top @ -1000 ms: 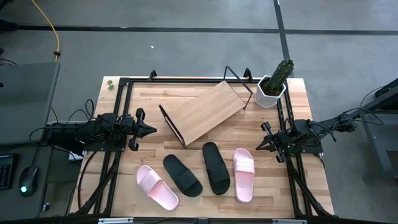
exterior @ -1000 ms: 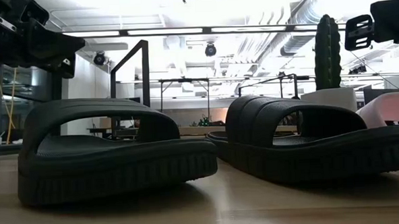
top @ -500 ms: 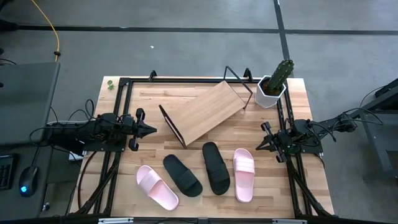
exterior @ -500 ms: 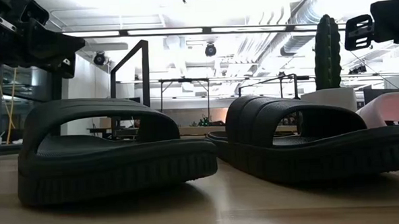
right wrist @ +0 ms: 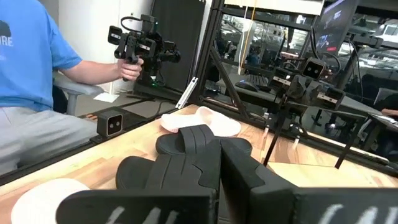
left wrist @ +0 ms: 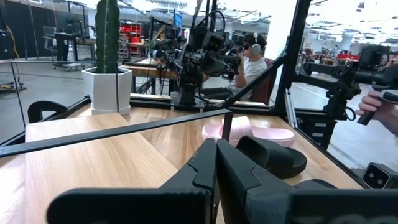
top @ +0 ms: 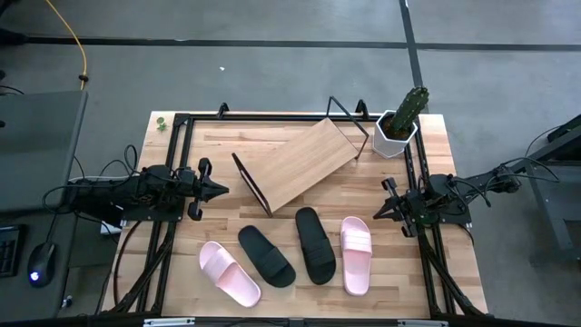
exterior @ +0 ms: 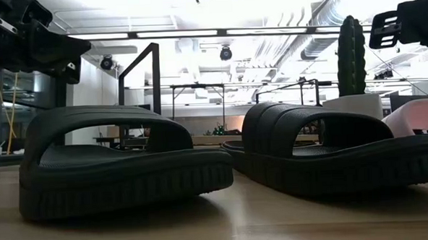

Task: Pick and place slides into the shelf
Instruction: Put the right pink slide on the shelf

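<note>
Four slides lie soles down in a row on the near half of the table: a pink one [top: 230, 273], two black ones [top: 266, 256] [top: 315, 244] and a second pink one [top: 356, 254]. The shelf [top: 298, 162], a slanted light-wood board on a black wire frame, stands turned askew behind them. My left gripper [top: 221, 190] hovers shut at the table's left side, pointing level toward the shelf. My right gripper [top: 379, 212] hovers shut at the right side, pointing level toward the slides. Both are clear of everything.
A cactus in a white pot [top: 399, 127] stands at the far right corner. Black frame rails [top: 182, 145] run along the table's left, right and far edges. Beyond the table, a seated person in a blue shirt [right wrist: 31, 68] holds a hand-held device [right wrist: 140, 46].
My right gripper has rolled a little about the line it points along; it has kept its place and stayed shut. The slides and the shelf have not moved.
</note>
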